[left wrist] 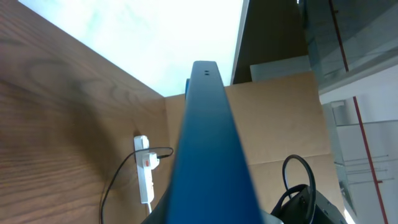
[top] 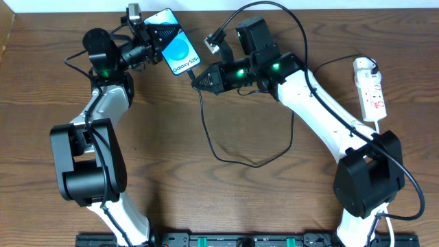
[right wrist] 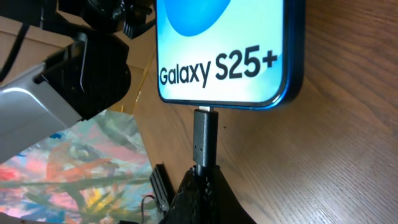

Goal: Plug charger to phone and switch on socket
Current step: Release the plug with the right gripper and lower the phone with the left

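- Left tool (top: 152, 46) grips the phone (top: 175, 44) near the desk's (top: 274, 192) far edge, screen lit blue
- Right tool (top: 197, 79) is clamped on the charger (right wrist: 205, 137) plug, whose tip meets the phone's bottom port
- The charger loops across the desk; the socket (top: 370, 89) lies well apart, far right

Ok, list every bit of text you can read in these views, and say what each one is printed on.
"Galaxy S25+": on the phone's lit screen, along its bottom edge, sharp in the right wrist view; the overhead view shows the same line, smaller.
Power strip: red marks by its switches, too small to read.
Charger plug: no lettering visible.
Nothing else is legible.
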{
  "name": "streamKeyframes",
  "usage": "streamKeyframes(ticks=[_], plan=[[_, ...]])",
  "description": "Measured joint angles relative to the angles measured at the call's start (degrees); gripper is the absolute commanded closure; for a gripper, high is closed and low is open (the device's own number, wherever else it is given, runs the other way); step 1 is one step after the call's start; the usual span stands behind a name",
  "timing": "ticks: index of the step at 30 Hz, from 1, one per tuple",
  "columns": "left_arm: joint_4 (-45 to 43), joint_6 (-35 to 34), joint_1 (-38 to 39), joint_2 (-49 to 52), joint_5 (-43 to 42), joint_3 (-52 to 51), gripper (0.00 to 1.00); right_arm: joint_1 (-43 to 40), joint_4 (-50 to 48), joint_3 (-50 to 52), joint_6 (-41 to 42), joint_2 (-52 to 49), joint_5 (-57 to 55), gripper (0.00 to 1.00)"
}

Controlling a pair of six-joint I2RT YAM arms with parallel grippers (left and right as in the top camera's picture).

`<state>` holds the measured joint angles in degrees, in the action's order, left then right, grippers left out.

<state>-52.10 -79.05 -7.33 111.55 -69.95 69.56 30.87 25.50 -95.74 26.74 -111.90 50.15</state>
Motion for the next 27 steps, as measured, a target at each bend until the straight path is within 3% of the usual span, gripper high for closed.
streamKeyframes(ticks=[10,21,27], plan=[[0.00,0.00,0.00,0.00,-0.11,0.00,0.93,0.02,-0.66,0.26,1.20,0.00,0.39,0.98],[1.86,2.32,2.23,0.00,-3.65,0.00,0.93,-3.43,9.05,0.11,-3.21,0.00,0.87,0.55],[14.73,8.85,2.21,0.02,-5.31,0.00,0.93,-10.23,12.28,0.09,-5.70,0.00,1.29,0.47]])
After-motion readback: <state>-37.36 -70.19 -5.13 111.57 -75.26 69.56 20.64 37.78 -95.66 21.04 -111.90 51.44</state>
